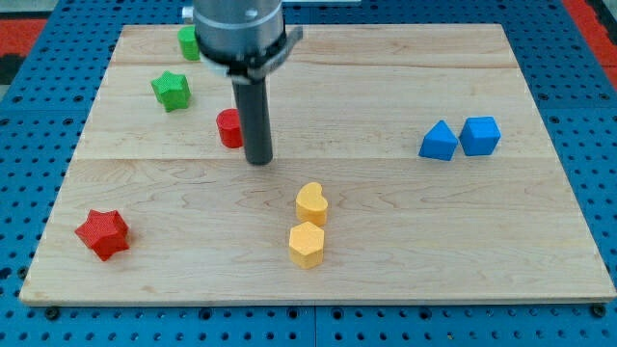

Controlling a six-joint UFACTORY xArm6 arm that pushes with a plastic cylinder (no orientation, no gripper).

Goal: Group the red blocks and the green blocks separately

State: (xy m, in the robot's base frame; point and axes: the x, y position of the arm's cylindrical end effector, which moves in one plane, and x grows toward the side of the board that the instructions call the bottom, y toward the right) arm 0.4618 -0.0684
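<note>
Camera view, the only one: wooden board (540, 193) on a blue pegboard. My tip (258, 160) sat on the board just right of the red cylinder (229, 128), seemingly touching its side; being a bare rod, it had nothing to open or close and held nothing. The red star (102, 234) lay well apart, near the view's bottom left corner. The green star (171, 91) and green cylinder (189, 42) sat near each other at the view's top left, so the greens looked roughly grouped. The reds were not yet together, and that pairing appeared to be the work remaining. Two blue blocks (460, 138) and two yellow blocks (309, 225) lay elsewhere.
</note>
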